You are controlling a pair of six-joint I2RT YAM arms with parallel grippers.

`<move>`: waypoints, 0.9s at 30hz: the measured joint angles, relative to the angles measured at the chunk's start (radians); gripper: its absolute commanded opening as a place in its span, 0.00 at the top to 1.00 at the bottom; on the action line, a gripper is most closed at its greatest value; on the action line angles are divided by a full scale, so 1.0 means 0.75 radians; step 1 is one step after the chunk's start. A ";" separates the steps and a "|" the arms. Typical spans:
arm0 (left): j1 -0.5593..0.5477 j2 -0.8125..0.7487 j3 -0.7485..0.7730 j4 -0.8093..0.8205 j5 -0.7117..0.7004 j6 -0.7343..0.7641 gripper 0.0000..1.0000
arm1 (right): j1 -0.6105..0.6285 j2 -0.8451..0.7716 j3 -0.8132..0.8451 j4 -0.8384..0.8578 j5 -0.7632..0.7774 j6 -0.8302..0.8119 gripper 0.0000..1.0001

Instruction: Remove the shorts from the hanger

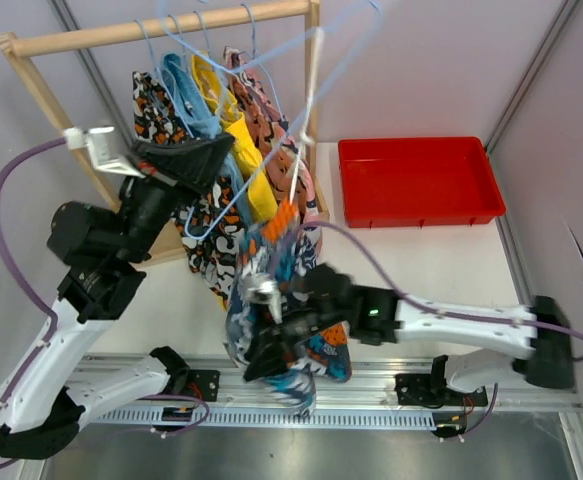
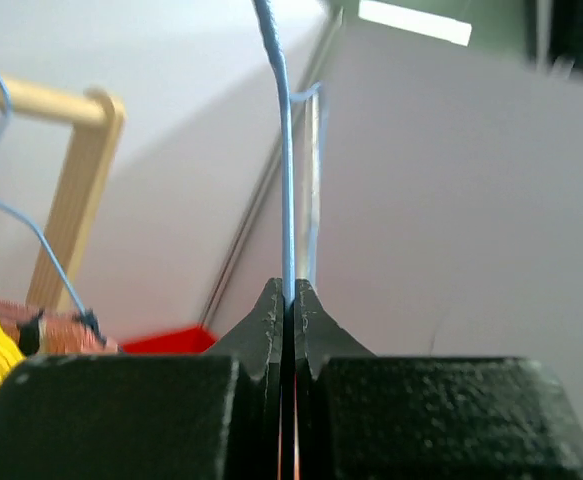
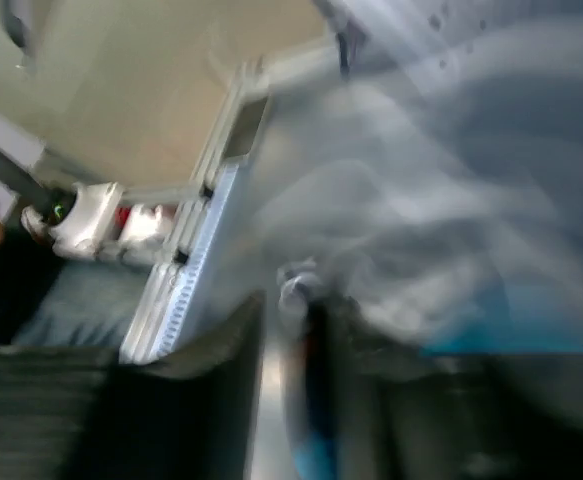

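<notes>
My left gripper (image 1: 229,148) (image 2: 289,290) is shut on the wire of a blue hanger (image 1: 326,75) (image 2: 286,180), which it holds raised and tilted off the rack. From that hanger the blue-orange patterned shorts (image 1: 281,270) (image 3: 451,200) hang limp over the table's near edge. My right gripper (image 1: 261,355) (image 3: 286,330) is at their lower part. Its jaws stand a little apart, with cloth lying against one finger; that view is blurred. Black-orange-white (image 1: 156,110), light blue (image 1: 186,90), yellow (image 1: 241,140) and pink patterned (image 1: 271,110) shorts hang on the rack.
The wooden rack's rail (image 1: 101,38) runs across the back left, with several wire hangers on it. A red tray (image 1: 416,180) lies at the back right. The metal base rail (image 1: 371,405) runs along the near edge under the arms.
</notes>
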 measured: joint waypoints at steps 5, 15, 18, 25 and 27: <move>0.003 0.004 -0.001 0.194 -0.104 -0.086 1.00 | 0.101 0.452 0.169 -0.010 0.025 -0.007 1.00; 0.004 0.066 0.239 -0.281 -0.077 0.016 1.00 | -0.089 0.222 0.202 -0.325 0.212 -0.070 1.00; 0.004 -0.030 0.239 -0.488 -0.030 0.046 1.00 | -0.261 0.001 0.264 -0.473 0.340 -0.125 1.00; 0.004 -0.186 0.285 -0.919 0.167 0.059 1.00 | -0.717 -0.230 0.761 -0.654 0.796 -0.264 1.00; 0.004 -0.194 0.297 -1.022 0.272 0.051 1.00 | -0.827 -0.204 0.911 -0.658 0.948 -0.304 1.00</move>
